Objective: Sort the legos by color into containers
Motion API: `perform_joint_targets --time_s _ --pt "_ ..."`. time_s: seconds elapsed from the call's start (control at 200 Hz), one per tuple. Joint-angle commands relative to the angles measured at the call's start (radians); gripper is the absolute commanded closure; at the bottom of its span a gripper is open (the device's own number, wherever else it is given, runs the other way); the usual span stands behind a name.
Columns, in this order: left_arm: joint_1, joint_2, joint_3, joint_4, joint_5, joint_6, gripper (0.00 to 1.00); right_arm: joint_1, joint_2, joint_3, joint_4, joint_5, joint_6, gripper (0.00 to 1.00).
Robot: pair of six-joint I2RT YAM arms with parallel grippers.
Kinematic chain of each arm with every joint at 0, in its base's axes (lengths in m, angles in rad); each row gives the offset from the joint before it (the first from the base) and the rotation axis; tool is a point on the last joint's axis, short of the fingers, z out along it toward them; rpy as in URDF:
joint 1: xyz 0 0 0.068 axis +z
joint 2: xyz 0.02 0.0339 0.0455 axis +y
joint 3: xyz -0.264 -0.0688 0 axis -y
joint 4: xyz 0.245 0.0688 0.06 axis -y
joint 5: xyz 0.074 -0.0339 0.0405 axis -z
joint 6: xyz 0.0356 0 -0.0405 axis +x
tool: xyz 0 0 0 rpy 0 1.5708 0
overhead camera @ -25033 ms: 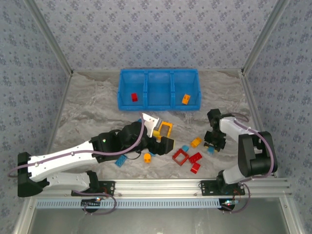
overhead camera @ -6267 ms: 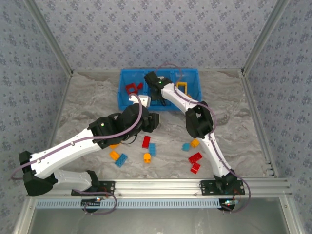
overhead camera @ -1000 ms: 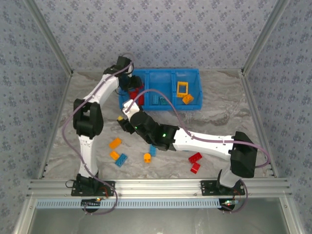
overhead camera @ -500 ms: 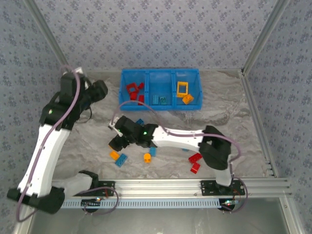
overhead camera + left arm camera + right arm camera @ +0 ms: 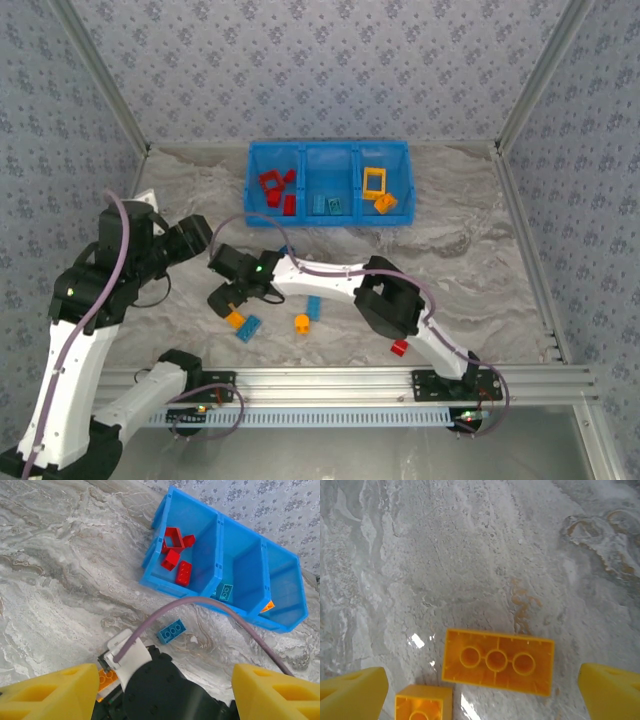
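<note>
Some legos sit sorted in the blue tray; several loose bricks lie lower centre. Left gripper and right gripper gape, empty.

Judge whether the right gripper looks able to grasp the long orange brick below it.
Probably yes: the right gripper is open over the long orange brick, though a smaller orange brick sits close.

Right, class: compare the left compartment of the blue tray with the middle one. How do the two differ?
The left compartment holds red bricks; the middle compartment holds light-blue bricks. The left compartment has several pieces piled close together, while the middle compartment has just two, leaving most of its floor bare. Both are equal-sized oblong sections of the same blue tray.
</note>
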Motion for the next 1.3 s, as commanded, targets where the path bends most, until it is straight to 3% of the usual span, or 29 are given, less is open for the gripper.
perform_joint_targets --time_s 0.0,0.205,0.57,0.834,1.014,1.174,1.299 --pt "-0.004 0.002 0.006 -0.030 0.019 -0.015 0.29 -0.001 0.061 0.066 -0.103 0.040 0.028 0.00" --pt "-0.004 0.005 0.005 -0.024 0.022 -0.019 0.29 0.005 0.093 0.083 -0.104 0.061 0.018 0.02" --pt "-0.005 0.004 0.004 -0.025 0.033 -0.012 0.30 0.005 0.123 0.127 -0.082 0.087 0.011 0.25" --pt "-0.020 0.022 0.011 0.005 0.096 0.002 0.30 -0.010 -0.042 0.027 -0.035 0.163 0.000 0.30" --pt "-0.176 0.057 0.027 0.061 0.060 -0.004 0.30 -0.078 -0.226 -0.116 0.004 0.176 0.005 0.31" --pt "-0.412 0.122 0.037 0.153 -0.059 -0.024 0.31 -0.187 -0.437 -0.312 0.033 0.192 0.015 0.31" --pt "-0.570 0.192 0.025 0.260 -0.128 -0.038 0.31 -0.333 -0.611 -0.460 0.011 0.198 0.025 0.31"
